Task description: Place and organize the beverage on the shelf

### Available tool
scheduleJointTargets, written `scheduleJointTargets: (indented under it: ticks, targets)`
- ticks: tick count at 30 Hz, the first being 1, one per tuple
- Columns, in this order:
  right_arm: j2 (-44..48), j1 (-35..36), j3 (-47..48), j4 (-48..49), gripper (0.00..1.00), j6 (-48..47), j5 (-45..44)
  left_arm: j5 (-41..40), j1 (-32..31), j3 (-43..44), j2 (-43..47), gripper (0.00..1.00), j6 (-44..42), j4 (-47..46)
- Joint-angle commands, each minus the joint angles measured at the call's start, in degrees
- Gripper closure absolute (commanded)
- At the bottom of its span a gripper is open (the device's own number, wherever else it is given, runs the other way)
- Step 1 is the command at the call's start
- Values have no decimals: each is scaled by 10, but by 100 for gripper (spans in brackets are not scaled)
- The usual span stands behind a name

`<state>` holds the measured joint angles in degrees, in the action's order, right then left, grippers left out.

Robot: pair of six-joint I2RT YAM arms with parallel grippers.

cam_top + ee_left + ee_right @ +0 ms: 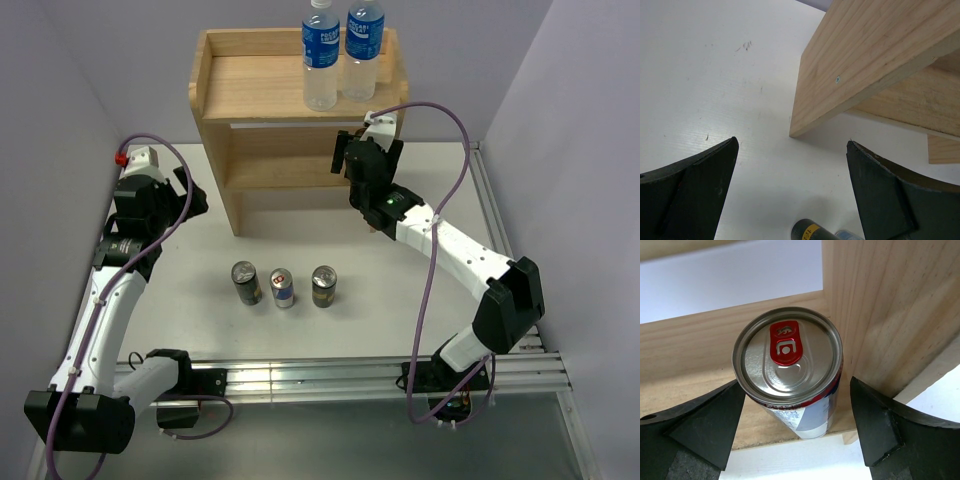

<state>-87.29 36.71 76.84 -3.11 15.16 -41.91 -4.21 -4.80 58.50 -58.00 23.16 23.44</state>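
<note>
Pale lilac walls [580, 100], white tabletop [370, 300]

Top external: high, from near edge, looking down on white counter [360, 320] and light-wood two-tier shelf [260, 85]. Left wrist: low, close, facing shelf's side panel. Right wrist: close, at lower tier. Shelf in all three.

- A white table [330, 340] fills the middle of the frame.
- A wooden shelf [250, 90] stands on it, upper centre.
- Two bottles [320, 60] stand side by side on the top board, at its right.
- Three cans [283, 288] stand in a row on the table, centre frame.
- One red-tabbed can [787, 370] stands upright on a lower board.
</note>
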Motion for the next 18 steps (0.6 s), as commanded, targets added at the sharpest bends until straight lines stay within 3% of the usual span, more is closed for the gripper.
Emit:
scheduleJointTargets:
  ticks: [1,18]
  targets:
    - [19,-5,5,9,8,7,-13,-2,1,14,1,4,-13,-3]
    - [72,6,-19,-35,7,22,-31,-8,1,15,4,4,-13,-3]
